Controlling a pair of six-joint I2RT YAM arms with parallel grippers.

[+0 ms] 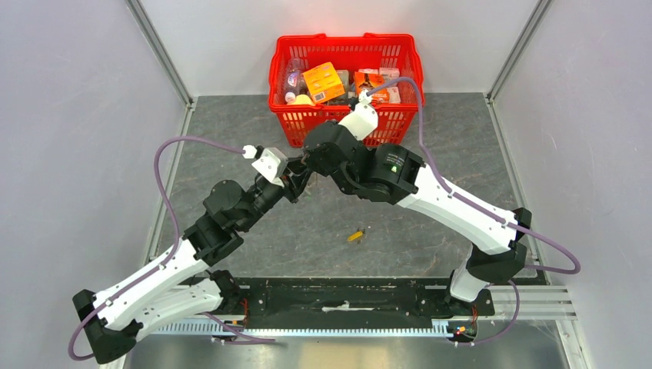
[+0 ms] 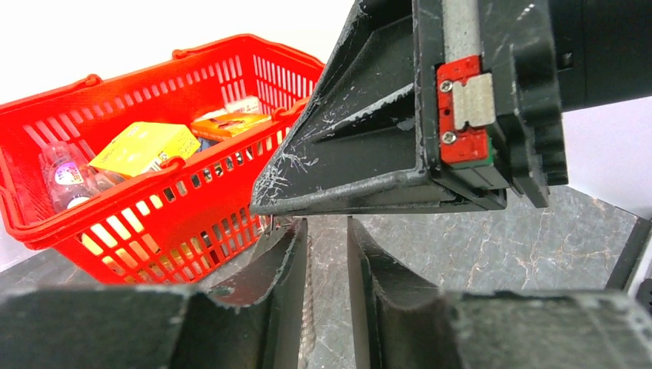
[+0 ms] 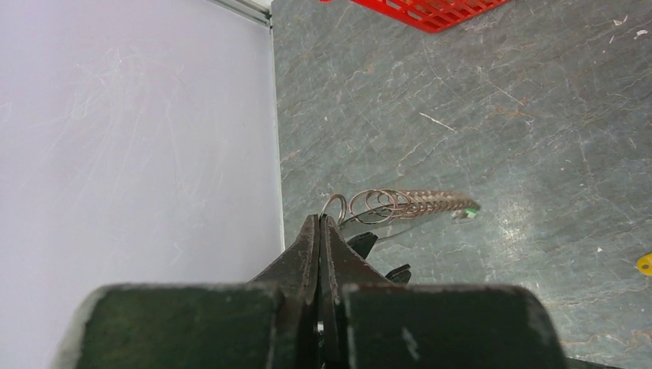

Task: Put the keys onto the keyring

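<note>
Looking down, I see the red basket (image 1: 296,123) at 12 o'clock on the table (image 1: 430,223), holding a yellow box (image 1: 323,81), an orange packet (image 1: 371,83) and bottles (image 1: 294,79). Both arms reach inward and meet just in front of it. My right claw (image 3: 321,221) is pressed together on the keyring (image 3: 400,204), whose coil hangs down to the green key (image 3: 467,213). My left claw (image 2: 327,231) shows a narrow gap; I cannot tell whether it grips. The yellow key (image 1: 355,235) lies loose at 5 o'clock.

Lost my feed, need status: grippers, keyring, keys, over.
Right gripper shut on keyring. Left gripper close by, fingers slightly apart, grip unclear. Yellow key loose on table. Red basket behind, not in the way.
</note>
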